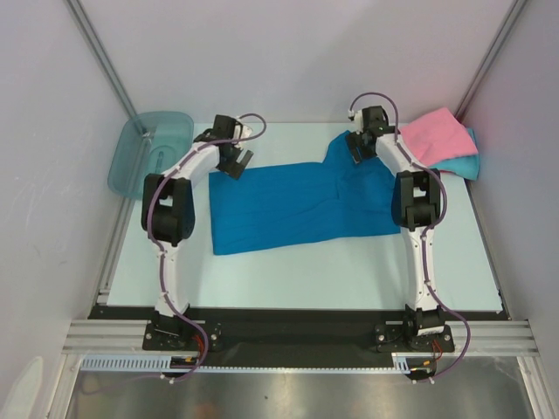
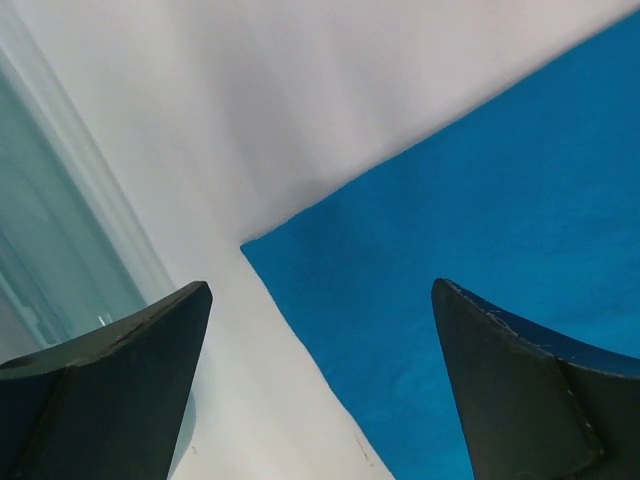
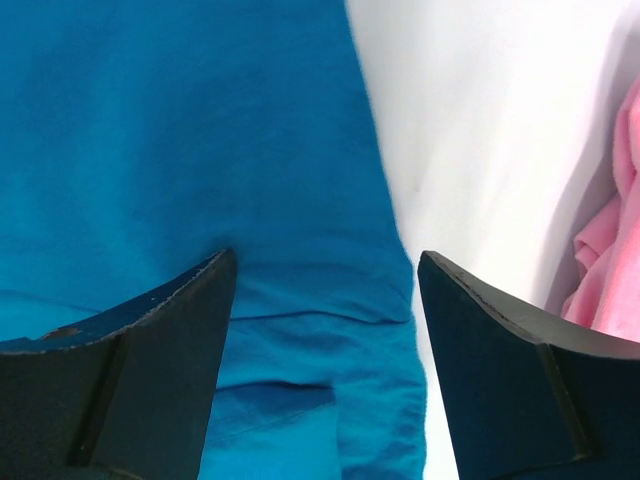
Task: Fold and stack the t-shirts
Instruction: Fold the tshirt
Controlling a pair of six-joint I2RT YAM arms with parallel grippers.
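Pale, matte desk [image 1: 306, 275], plain and unmarked, with a black strip [image 1: 297, 316] along the near edge and a ribbed aluminium rail [image 1: 297, 336] in front of it. Boxed in by white walls [image 1: 279, 52] on left, far and right sides. Slanting metal frame posts [image 1: 103, 57] at both far corners. Even, soft lighting.

Blue t-shirt [image 1: 288, 205] spread flat across the middle of the desk, wide left to right, left edge straight, right part creased and running up toward the far right. Pink t-shirt [image 1: 434, 133] folded in the far right corner, lying on top of the turquoise t-shirt [image 1: 467, 164], with only the turquoise's right and near edges showing. Both only slightly apart from the main spread of blue cloth.

Translucent teal bin [image 1: 148, 148] at the far left, overlapping the desk's left edge, next to the wall.

Left end effector [image 1: 238, 164]: jaws wide apart, nothing held, above the far-left corner of the blue t-shirt; bare desk and bin edge visible past the fingers in the wrist view.

Right end effector [image 1: 358, 150]: jaws spread apart, nothing gripped, over the far right edge of the blue t-shirt, pointing down at a creased fold. Contact with the cloth unclear. Pink cloth just off to its right.
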